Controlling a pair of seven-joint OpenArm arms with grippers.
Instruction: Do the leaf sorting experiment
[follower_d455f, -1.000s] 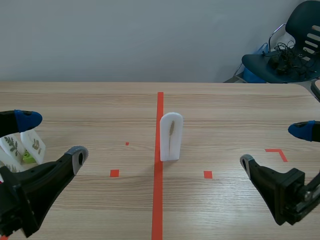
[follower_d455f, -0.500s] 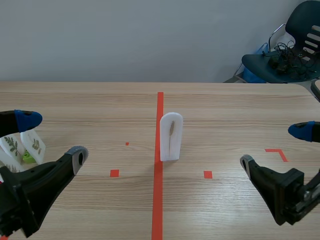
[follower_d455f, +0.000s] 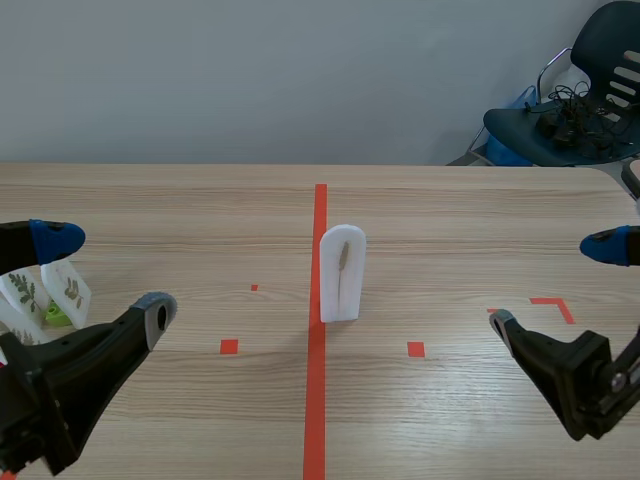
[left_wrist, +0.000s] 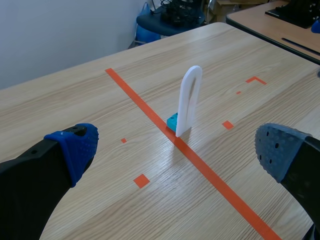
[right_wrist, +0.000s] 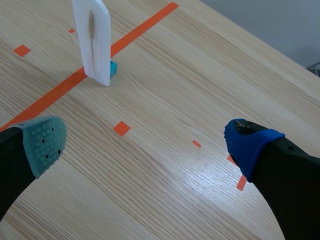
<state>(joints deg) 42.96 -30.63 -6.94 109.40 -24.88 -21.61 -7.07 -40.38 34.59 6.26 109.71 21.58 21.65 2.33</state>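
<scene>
Right claw (follower_d455f: 552, 282) has edged outward; left claw (follower_d455f: 105, 273) unmoved, both spread wide and empty.
Soft dotted pads (right_wrist: 47, 142) sit at the tips. Between the claws and well ahead, a smooth white plastic slab (follower_d455f: 342, 272) with a rounded top stands upright on the orange tape line (follower_d455f: 318, 220), long axis vertical, broad face toward the robot. A slim brown leaf (follower_d455f: 344, 258) runs lengthwise in it, with a teal block (left_wrist: 172, 121) at its foot.

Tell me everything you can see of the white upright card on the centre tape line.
The white card is a thin, flat slab with a rounded top, plastic-looking, standing upright. A slim brownish leaf shows on its face. A small teal block adjoins its foot, seemingly its stand. It stands on the orange-red tape line at mid-table. Nothing else touches it.
</scene>
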